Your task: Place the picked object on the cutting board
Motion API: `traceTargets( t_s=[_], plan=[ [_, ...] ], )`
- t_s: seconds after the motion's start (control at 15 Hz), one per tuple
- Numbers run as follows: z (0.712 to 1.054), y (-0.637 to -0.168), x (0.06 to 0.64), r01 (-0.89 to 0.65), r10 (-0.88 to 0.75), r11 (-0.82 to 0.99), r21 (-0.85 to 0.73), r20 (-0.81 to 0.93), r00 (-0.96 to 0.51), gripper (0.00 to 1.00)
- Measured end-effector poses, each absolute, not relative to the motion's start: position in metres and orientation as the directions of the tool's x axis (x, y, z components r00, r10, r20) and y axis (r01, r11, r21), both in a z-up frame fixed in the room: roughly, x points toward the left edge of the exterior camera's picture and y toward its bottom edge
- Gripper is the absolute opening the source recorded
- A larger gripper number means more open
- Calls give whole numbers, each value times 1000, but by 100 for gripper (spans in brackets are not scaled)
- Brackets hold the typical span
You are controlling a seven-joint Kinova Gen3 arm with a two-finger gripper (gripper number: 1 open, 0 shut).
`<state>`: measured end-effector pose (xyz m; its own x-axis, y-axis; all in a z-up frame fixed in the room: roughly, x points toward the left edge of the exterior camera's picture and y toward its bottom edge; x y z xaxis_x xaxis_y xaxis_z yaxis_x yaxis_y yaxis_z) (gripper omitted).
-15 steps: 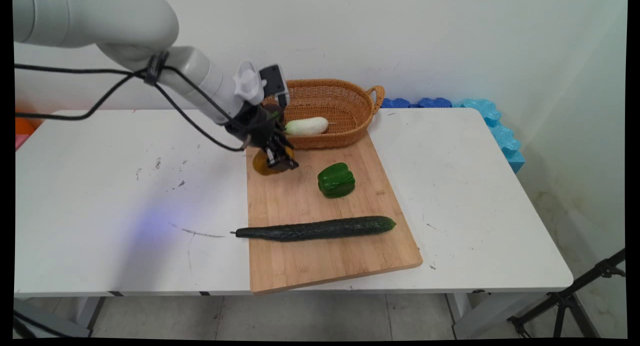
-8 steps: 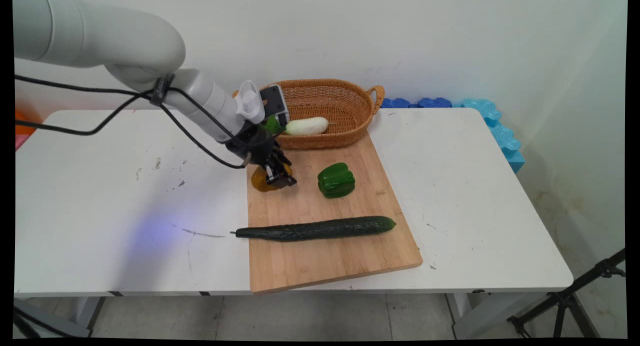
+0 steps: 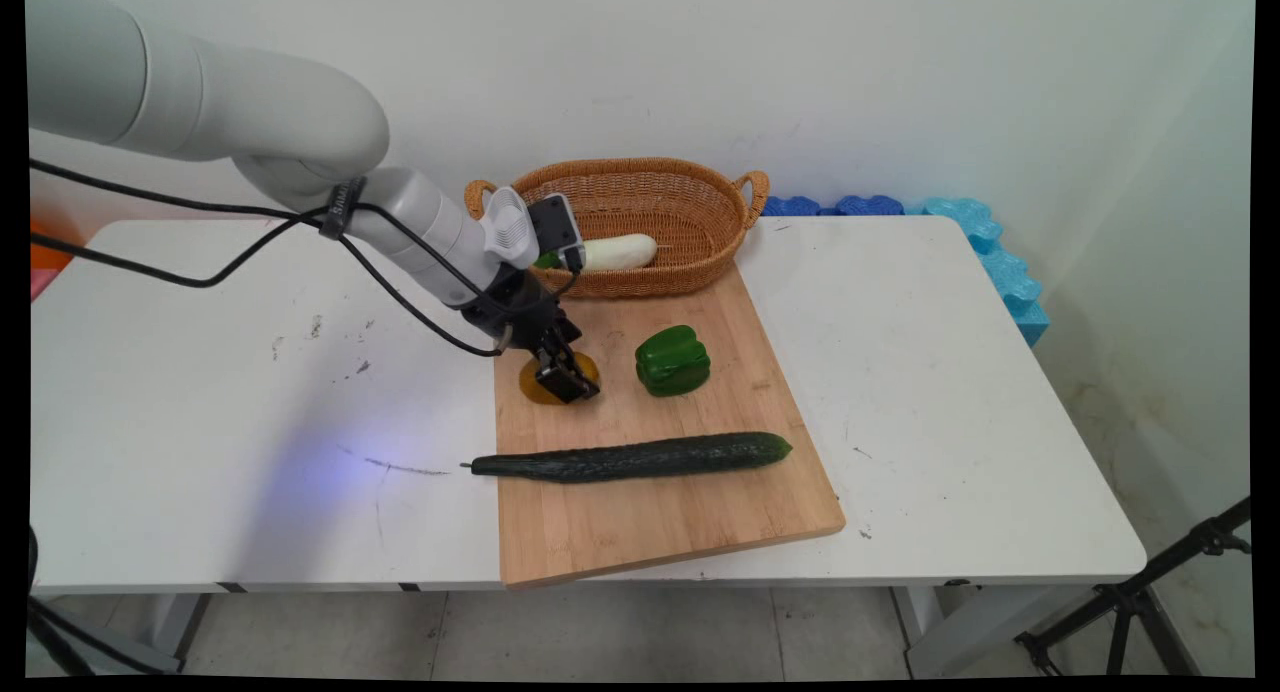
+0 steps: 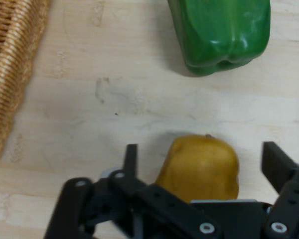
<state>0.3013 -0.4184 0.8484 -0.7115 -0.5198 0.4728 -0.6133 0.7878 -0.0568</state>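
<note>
The gripper stood with its fingers spread wide, a yellow-brown pear lying between them on the wooden cutting board, with a gap showing on either side of it. Beyond the fingertips lay a green bell pepper, and off to one side of them the rim of a wicker basket.
</note>
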Motion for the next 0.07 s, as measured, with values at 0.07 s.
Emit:
traceTargets(
  t_s=[0.07],
  plan=[
    [847, -419, 301, -615, -522, 787, -53, 474, -709, 100]
  ],
)
